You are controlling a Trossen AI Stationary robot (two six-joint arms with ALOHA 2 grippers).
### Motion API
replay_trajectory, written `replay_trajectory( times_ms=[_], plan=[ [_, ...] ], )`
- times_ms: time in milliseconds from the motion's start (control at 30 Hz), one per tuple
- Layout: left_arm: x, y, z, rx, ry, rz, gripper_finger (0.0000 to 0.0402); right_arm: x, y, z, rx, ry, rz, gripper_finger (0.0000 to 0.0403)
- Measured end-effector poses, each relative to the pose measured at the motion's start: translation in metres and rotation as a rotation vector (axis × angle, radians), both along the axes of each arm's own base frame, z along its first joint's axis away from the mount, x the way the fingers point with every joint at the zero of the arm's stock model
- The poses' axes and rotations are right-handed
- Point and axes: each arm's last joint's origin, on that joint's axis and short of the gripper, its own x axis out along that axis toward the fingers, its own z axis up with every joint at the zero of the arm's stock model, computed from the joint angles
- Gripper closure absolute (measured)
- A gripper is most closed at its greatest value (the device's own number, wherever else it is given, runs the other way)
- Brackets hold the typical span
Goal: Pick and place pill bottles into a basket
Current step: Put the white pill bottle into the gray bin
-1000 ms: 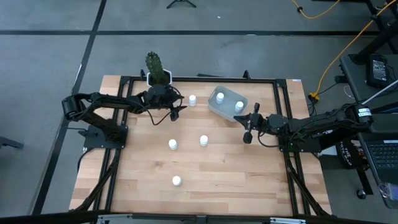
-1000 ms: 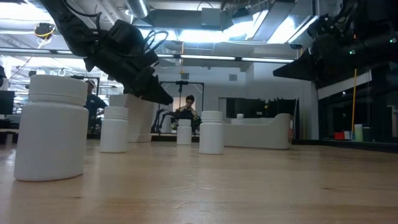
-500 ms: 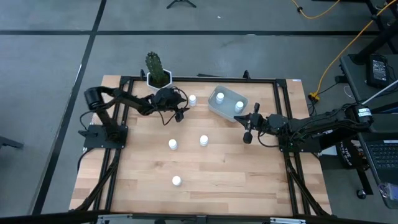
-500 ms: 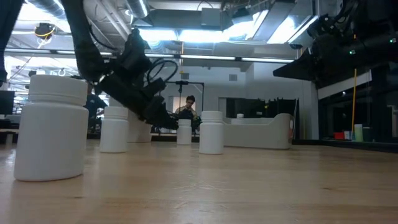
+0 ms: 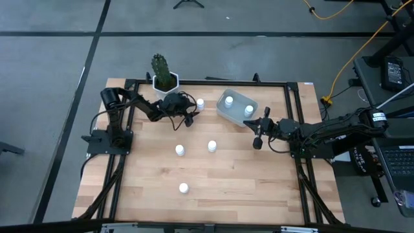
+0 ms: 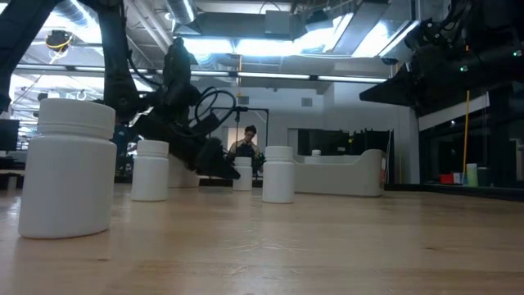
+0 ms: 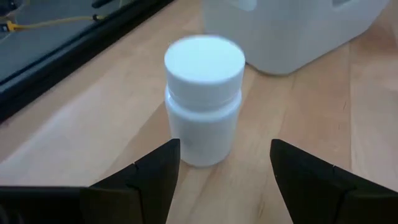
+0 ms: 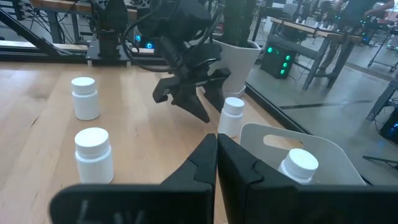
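So the left gripper (image 5: 190, 119) has its fingers spread wide right next to a tiny white cylindrical pill bottle (image 5: 200, 103), between the white hexagonal cactus pot (image 5: 164, 82) and the shallow grey-blue plastic basket (image 5: 223, 114). Right gripper (image 5: 257, 142) sits pinched closed just beside the basket, holding nothing

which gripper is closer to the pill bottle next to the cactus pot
Left. The left gripper is open just short of that bottle; the right gripper waits, shut, beyond the basket.
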Motion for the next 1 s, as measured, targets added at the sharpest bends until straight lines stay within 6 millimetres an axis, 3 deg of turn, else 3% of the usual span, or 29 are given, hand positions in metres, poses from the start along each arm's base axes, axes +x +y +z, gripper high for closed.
replay_trajectory(
  times_ms=[767,1000],
  plan=[
    [0.0001,0.0012,0.0003,0.031,0.008,0.064,0.0160,0.0002,0.0000,0.0012,0.001,-0.013,0.000,0.0386],
    [0.0086,0.0059,0.0007,0.029,0.009,0.060,0.0160,0.0002,0.0000,0.0015,0.000,-0.015,0.000,0.0386]
  ],
)
